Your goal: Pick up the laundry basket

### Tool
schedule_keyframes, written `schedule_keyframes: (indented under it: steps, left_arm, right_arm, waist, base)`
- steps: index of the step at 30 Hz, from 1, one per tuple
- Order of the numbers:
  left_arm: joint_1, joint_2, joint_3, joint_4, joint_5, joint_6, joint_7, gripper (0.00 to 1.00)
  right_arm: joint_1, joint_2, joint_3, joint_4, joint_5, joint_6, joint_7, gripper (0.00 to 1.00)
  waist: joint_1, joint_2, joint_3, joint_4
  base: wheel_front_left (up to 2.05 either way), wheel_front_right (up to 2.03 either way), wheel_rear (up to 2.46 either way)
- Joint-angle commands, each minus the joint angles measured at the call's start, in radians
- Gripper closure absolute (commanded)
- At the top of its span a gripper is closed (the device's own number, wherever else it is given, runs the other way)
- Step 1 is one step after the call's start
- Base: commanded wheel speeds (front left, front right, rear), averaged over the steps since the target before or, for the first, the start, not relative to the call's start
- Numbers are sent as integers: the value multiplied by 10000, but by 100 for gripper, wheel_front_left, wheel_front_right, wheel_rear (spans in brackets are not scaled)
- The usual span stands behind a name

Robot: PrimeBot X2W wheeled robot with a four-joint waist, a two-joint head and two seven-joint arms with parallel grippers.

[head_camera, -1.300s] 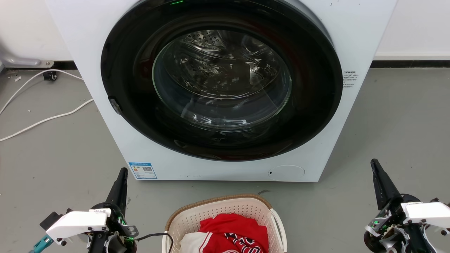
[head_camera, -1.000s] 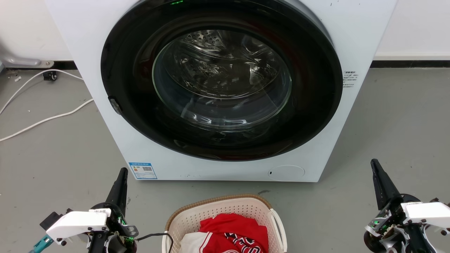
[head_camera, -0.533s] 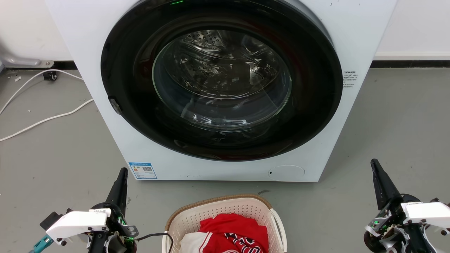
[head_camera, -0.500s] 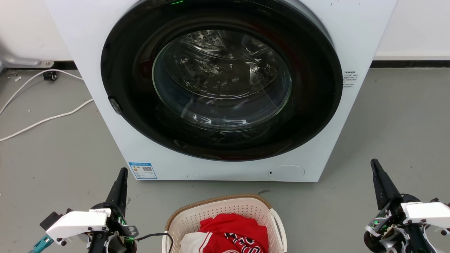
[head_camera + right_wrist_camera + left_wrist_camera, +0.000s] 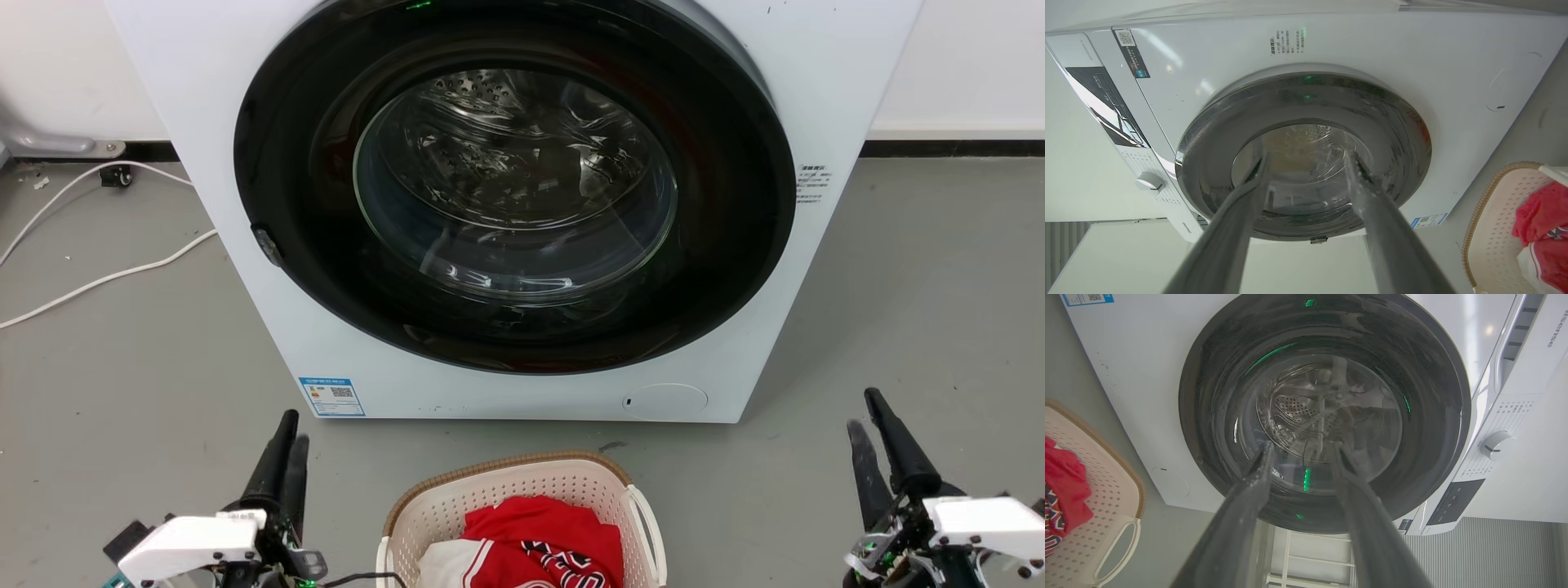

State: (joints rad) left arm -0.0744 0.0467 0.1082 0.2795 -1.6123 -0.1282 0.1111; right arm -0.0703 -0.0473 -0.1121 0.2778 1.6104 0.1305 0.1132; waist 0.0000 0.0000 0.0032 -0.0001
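The laundry basket, cream perforated plastic with a brown rim, stands on the floor at the bottom centre, right before the washer. Red and white clothes lie in it, and a white loop handle shows on its right side. My left gripper hovers to the basket's left, open and holding nothing. My right gripper is further off to the basket's right, also open and empty. In the left wrist view the left gripper points at the washer door, with the laundry basket at the left edge. The right gripper does the same, the laundry basket at the right edge.
A white front-loading washer with a shut round glass door rises right behind the basket. White cables trail over the grey floor at the left. Bare floor lies on both sides of the basket.
Both grippers have sunk a little toward the bottom edge of the head view and turned, so two parted fingers now show on each. The basket has not moved.
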Motion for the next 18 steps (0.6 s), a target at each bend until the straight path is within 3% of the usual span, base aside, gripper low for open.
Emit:
schedule_keyframes:
  steps: [1,7,18]
  left_arm:
    - [-136,18,-37,-235,18,-10,-111,0]
    - [-122,21,36,-359,634,-12,-368,0]
    - [-62,25,-58,-988,3191,262,-880,0]
  right_arm:
    - [-131,-11,-9,-159,-54,2,-127,0]
    - [-95,-12,-95,-312,-828,2,-384,0]
    - [82,-17,-12,-1173,-3754,2,-899,0]
  waist:
    - [0,0,4,-1]
    - [0,0,11,-5]
    - [0,0,22,-17]
  base:
    - [0,0,0]
    - [0,0,0]
    - [0,0,0]
